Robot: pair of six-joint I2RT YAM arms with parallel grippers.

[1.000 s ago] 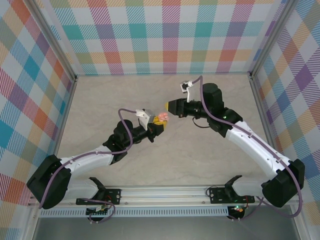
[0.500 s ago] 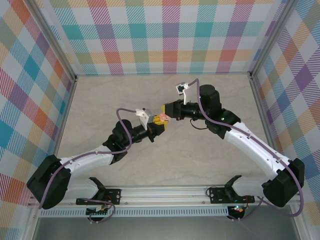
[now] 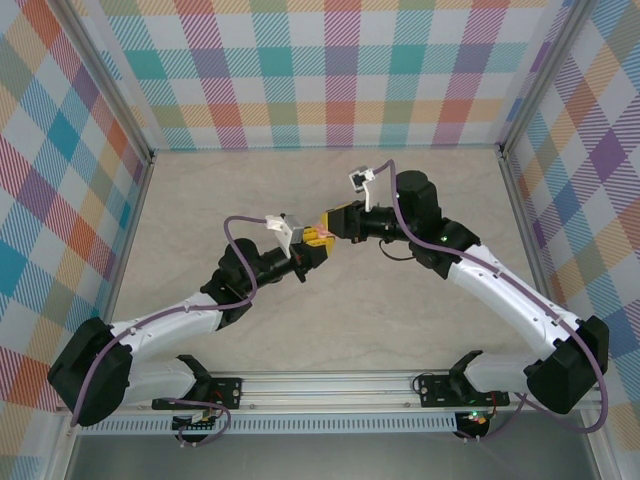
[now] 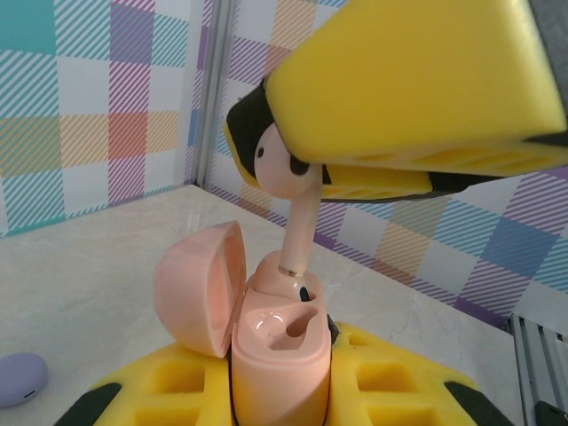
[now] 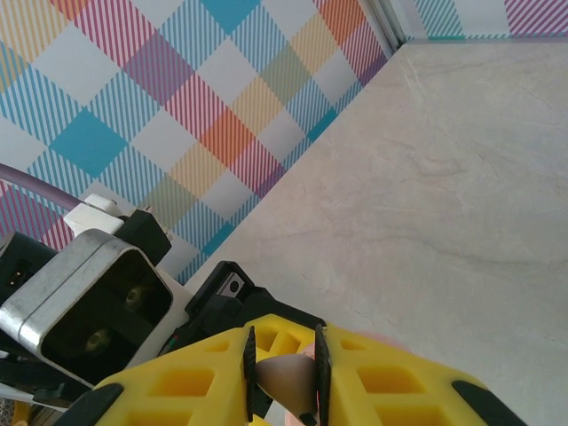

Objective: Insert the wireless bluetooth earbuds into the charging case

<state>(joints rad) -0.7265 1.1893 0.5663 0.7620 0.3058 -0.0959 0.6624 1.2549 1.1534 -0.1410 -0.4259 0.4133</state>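
Earbud (image 4: 286,191) first: a pale pink stemmed piece, its head pinched between the yellow pads of the right gripper (image 4: 286,153). The stem points down and a little aslant, and its tip is still above the charging case (image 4: 280,355), whose far well already holds the other bud. It is not seated, since the whole stem stands clear above the rim. The near well beside it looks empty, so I judge that the held bud is the last to go in.

The case is the same pink, with its hinged lid (image 4: 197,288) swung open to one side. Its body is clamped between the pads of the left gripper (image 4: 280,395), which press on both flanks and hold it upright.

A second ago the overhead view had a gap between the two grippers. Since then the right one has closed in and met the left above mid-table. The approach looks nearly finished, but insertion has not begun. What remains, I judge, is lining up the stem, a short push down the well's axis, then letting go.

A small lilac rounded object (image 4: 19,377) lies well apart on the marbled table (image 3: 400,320); I cannot tell what it is.
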